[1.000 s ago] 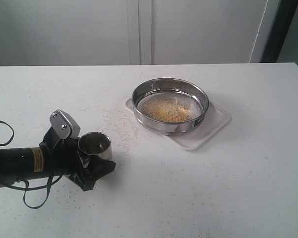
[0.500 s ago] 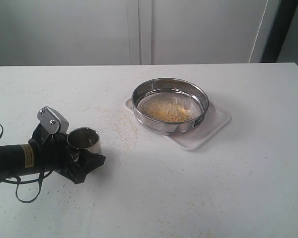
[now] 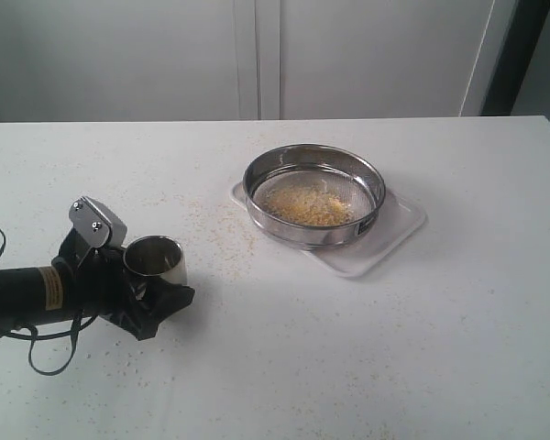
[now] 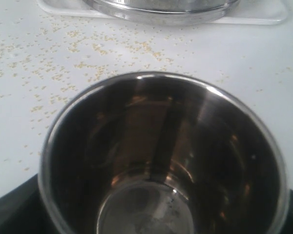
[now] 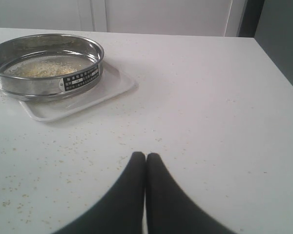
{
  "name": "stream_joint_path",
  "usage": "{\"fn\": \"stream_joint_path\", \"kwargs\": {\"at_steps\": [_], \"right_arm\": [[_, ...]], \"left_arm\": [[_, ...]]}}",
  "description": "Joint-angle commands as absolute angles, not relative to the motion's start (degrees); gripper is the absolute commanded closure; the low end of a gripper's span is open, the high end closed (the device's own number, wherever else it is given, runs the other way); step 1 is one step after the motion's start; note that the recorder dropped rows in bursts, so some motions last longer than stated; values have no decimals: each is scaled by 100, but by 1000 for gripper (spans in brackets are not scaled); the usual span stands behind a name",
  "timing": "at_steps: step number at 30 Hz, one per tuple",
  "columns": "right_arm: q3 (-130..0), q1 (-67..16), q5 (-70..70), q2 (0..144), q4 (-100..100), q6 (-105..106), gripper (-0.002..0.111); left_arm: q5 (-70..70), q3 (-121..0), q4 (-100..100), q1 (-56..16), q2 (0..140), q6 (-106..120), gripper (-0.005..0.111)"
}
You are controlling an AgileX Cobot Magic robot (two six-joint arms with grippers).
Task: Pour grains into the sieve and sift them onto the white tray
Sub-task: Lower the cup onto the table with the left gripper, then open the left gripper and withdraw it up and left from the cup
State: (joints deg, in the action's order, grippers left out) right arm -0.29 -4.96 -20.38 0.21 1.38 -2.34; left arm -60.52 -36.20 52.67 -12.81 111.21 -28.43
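White worktop (image 3: 422,348), dusted with stray specks (image 3: 222,229) left of the white tray (image 3: 399,225). On that tray, right of centre, sits the round steel sieve (image 3: 289,229), golden grains (image 3: 313,209) on its mesh. Near left, the left jaws, on a low-lying arm (image 3: 37,289), clasp an upright, empty steel cup (image 3: 156,261). Right jaws are pressed together, empty.

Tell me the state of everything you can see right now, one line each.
sieve, resting on the white tray
grains, lying on the sieve's mesh
white tray, flat under the sieve
steel cup, upright, empty
left hand, gripping the steel cup
right hand, shut, empty
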Motion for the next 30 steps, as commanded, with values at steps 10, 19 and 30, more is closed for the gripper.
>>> {"fn": "stream_joint_path", "kwargs": {"at_steps": [10, 19, 30], "right_arm": [[0, -454, -1966, 0, 155, -215, 108], [0, -454, -1966, 0, 155, -215, 108], [0, -454, -1966, 0, 155, -215, 108]], "left_arm": [[-5830, -3586, 5399, -1268, 11140, -2873, 17], [-5854, -3586, 5326, -1268, 11127, -2846, 7], [-5951, -3586, 5367, -1268, 10756, -2846, 7]]}}
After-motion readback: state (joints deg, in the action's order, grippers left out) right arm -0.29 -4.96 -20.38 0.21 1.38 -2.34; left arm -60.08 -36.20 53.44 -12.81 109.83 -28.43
